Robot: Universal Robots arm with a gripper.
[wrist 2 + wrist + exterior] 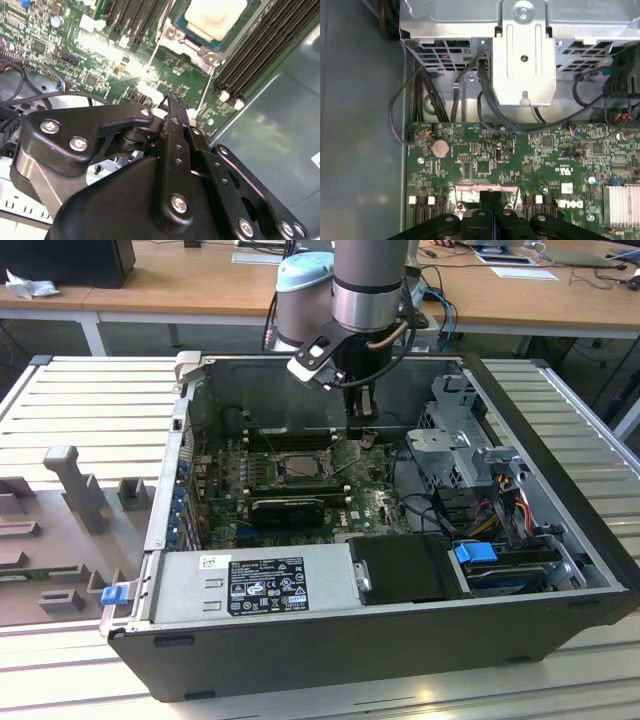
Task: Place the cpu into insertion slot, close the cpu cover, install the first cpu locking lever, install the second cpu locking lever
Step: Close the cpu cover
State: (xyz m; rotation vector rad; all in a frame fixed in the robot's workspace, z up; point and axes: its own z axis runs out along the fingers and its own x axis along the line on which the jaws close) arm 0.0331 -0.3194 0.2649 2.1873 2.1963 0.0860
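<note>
A: Whereabouts of the cpu [215, 17]?
B: Seated in the insertion slot [300, 466], pale face up in the second wrist view. Slot just above the middle of the exterior view.
A: And the cpu cover [191, 46]?
B: Silver frame hugging the chip's edge. Cannot tell whether fully down. Thin locking levers [151, 62] running from its corners over the green motherboard [485, 150].
A: Gripper [362, 436]?
B: Just beside the slot, toward the exterior view's right, low inside the open case [380, 650]. Fingers [485, 200] pressed together, nothing seen between.
</note>
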